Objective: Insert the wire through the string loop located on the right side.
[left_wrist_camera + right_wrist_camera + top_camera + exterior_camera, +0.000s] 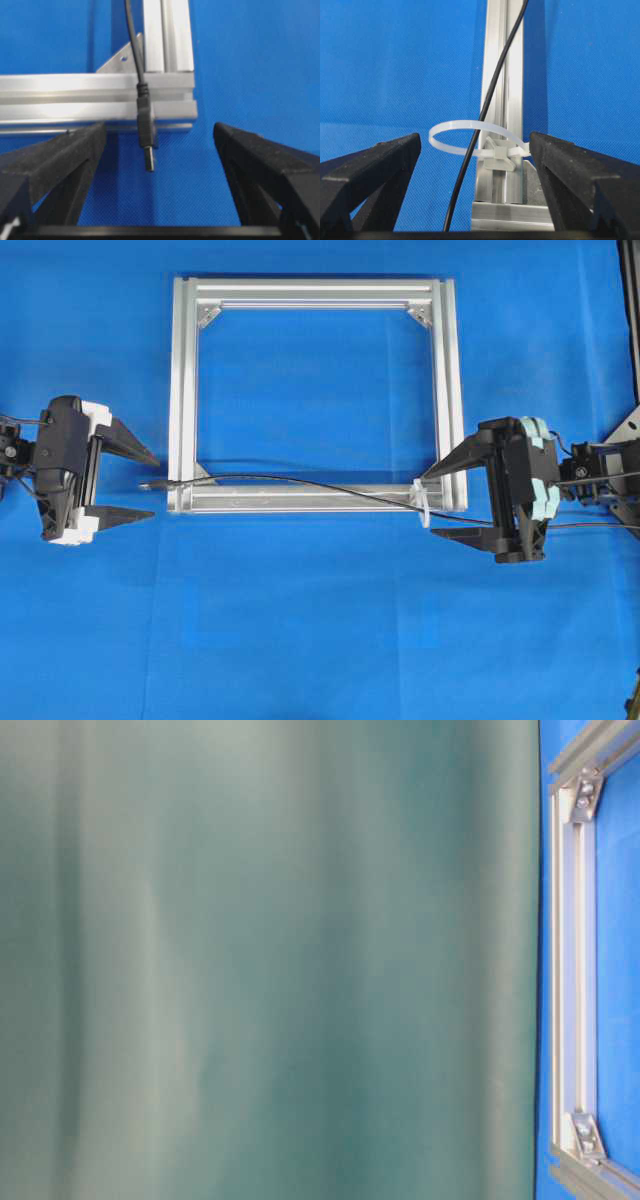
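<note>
Blue surface [320, 640] carries a silver frame [183, 390]. Along its near bar the wire [300, 482] runs left-right through the string loop [424, 502]. Both the left gripper [140, 485] and right gripper [440, 502] gape wide, holding nothing.

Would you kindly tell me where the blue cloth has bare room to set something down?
Bare: the wide strip below the aluminium frame, and the cloth enclosed inside it. Crowded: its lower bar, where the wire runs through the string loop, between the open left gripper and open right gripper.
</note>
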Controlling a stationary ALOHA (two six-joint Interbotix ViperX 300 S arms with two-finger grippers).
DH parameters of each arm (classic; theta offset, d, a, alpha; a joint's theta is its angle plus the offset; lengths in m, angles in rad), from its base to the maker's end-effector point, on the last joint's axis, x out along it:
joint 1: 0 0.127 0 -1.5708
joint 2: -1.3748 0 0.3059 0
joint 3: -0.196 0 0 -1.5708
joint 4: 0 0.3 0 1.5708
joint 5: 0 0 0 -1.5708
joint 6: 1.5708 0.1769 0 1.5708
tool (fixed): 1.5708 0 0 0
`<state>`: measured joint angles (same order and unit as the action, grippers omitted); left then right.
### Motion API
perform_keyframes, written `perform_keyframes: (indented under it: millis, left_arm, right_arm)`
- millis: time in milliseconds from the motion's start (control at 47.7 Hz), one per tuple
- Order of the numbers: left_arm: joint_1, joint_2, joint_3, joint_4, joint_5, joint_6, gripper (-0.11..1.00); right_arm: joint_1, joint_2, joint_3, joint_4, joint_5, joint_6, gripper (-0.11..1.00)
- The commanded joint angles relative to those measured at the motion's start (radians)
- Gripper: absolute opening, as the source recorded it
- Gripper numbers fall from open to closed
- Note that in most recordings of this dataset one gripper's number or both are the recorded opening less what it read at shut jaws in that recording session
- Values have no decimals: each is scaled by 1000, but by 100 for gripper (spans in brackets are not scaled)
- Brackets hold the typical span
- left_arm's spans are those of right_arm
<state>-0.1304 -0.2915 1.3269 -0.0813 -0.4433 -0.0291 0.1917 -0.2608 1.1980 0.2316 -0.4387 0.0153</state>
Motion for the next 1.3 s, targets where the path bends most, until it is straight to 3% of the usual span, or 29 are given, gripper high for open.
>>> perform_keyframes:
  millis: [0,587,1279]
  left_arm:
    - [-3,-9,-11,3,-3,-8,90]
    - [5,-247,-112,3,114,8,90]
    - [28,-273,-107,3,130,8,90]
  right_arm:
    - [0,-25,-17,-2,2,-5,93]
    - [-44,-298,-83,-2,209,-72,93]
    - [-48,-310,-81,-9,219,-75,93]
